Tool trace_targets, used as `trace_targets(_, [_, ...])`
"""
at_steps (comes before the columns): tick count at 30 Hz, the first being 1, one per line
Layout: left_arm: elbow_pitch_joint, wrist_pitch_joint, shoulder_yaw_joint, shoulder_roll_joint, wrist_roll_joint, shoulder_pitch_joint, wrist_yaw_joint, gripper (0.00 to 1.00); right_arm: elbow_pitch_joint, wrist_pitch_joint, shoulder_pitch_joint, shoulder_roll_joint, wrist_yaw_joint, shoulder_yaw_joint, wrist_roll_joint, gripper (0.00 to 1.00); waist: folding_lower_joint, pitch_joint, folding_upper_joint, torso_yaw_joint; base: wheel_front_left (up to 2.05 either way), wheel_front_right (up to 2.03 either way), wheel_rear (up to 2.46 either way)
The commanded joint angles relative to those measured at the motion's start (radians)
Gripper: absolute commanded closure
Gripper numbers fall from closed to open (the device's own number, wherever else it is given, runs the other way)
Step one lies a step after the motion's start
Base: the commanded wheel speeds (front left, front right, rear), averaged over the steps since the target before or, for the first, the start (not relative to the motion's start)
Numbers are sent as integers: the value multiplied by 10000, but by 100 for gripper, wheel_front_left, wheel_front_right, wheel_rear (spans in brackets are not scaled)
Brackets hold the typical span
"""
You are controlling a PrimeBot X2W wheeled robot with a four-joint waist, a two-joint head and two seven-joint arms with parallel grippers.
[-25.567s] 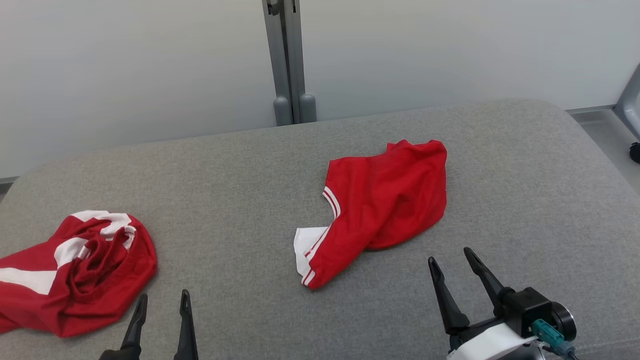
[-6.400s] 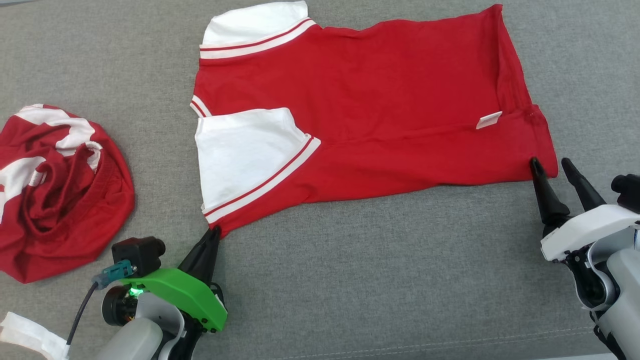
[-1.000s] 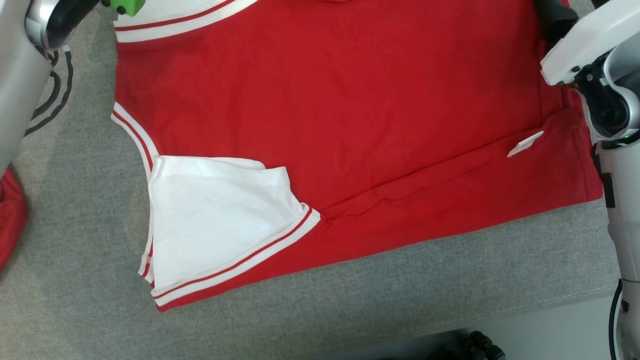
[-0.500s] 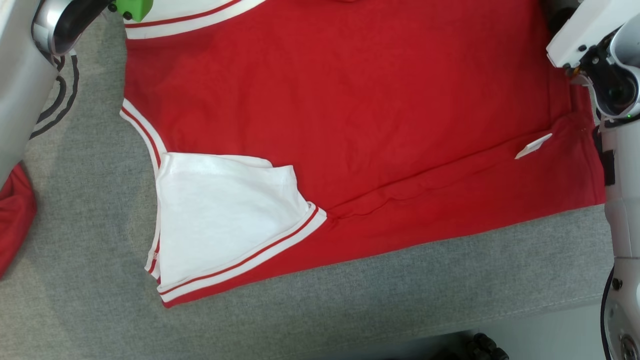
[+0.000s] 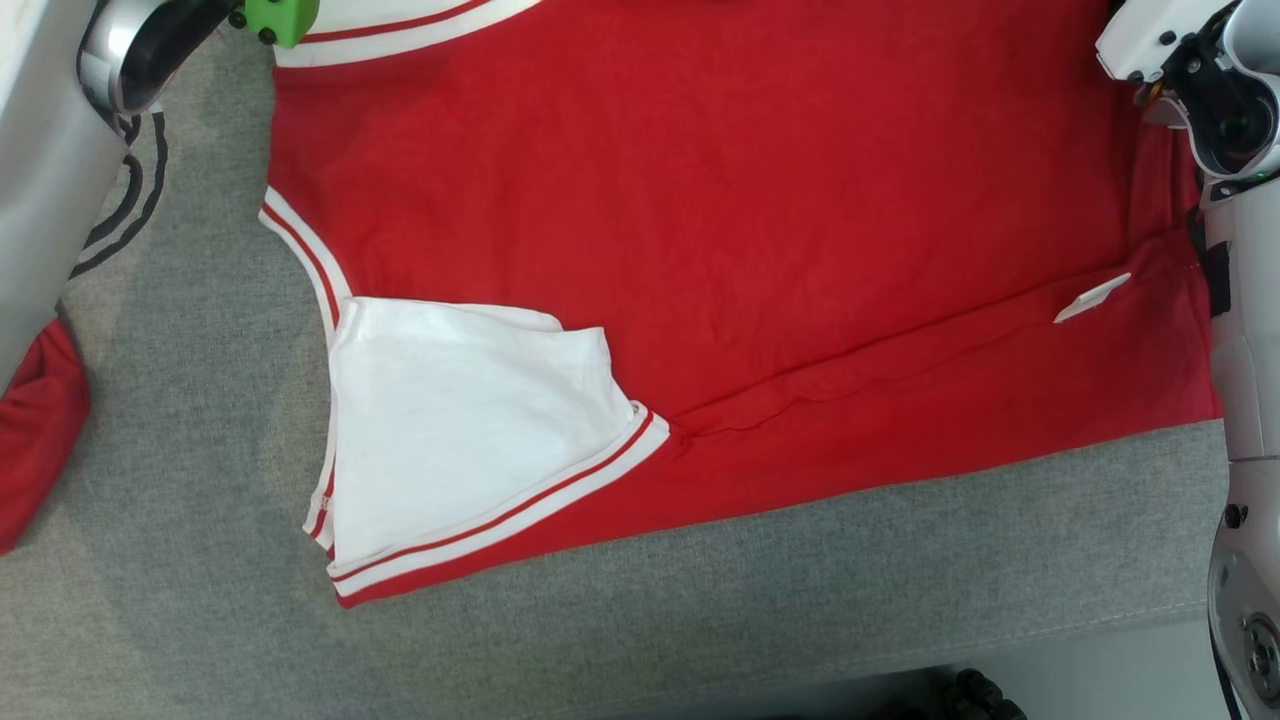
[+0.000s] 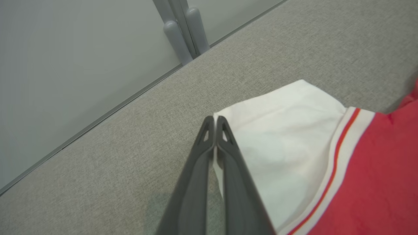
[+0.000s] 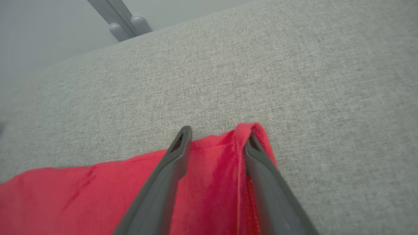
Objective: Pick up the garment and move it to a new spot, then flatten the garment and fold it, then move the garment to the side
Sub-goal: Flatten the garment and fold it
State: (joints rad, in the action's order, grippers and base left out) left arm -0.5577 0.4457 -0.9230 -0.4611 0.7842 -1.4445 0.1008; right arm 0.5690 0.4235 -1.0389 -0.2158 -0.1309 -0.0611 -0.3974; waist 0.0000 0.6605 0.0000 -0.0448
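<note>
My wrist views add jaw detail: left gripper [image 6: 215, 121] pinches the white sleeve edge of the garment [image 5: 700, 200]; right gripper [image 7: 217, 132] spread astride its red hem, on woven grey upholstery [image 7: 261, 65].

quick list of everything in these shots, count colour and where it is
short-sleeved jersey shirt: 1, red with white striped-cuff sleeves, spread flat mid-surface
small sewn label: 1, white, on the shirt near its hem
crumpled second garment: 1, red, head view's left edge
fabric-covered surface: 1, grey, under everything
upright metal post: 1, grey, against the pale wall behind the surface
left end effector: 1, dark, shut on the shirt's far white sleeve
right end effector: 1, dark, fingers apart astride the shirt's far hem corner
</note>
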Motion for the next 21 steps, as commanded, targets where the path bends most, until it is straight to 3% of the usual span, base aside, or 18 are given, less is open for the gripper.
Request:
trace_targets(1, [-12, -50, -19, -15, 58, 41, -65, 100, 95, -54, -133, -59, 5, -34, 62, 33, 0, 8, 0, 2, 0, 0, 0])
trace_targets(4, [-30, -80, -25, -25, 35, 12, -66, 100, 261, -110, -255, -108, 5, -58, 51, 67, 0, 31, 0, 14, 0, 0, 0])
trace_targets(6, [-43, -96, -26, -39, 36, -10, -47, 100, 357, -147, -362, -118, 5, -143, 23, 100, 0, 47, 0, 24, 0, 0, 0])
trace_targets(15, [-80, -840, 47, -205, -270, -273, -28, 100, 460, -439, -631, -226, 5, -474, -343, 100, 0, 37, 0, 41, 0, 0, 0])
trace_targets(21, [-163, -2004, 306, -261, -544, -612, -114, 100, 193, -489, -743, -379, 6, -1027, -1272, 100, 0, -40, 0, 43, 0, 0, 0])
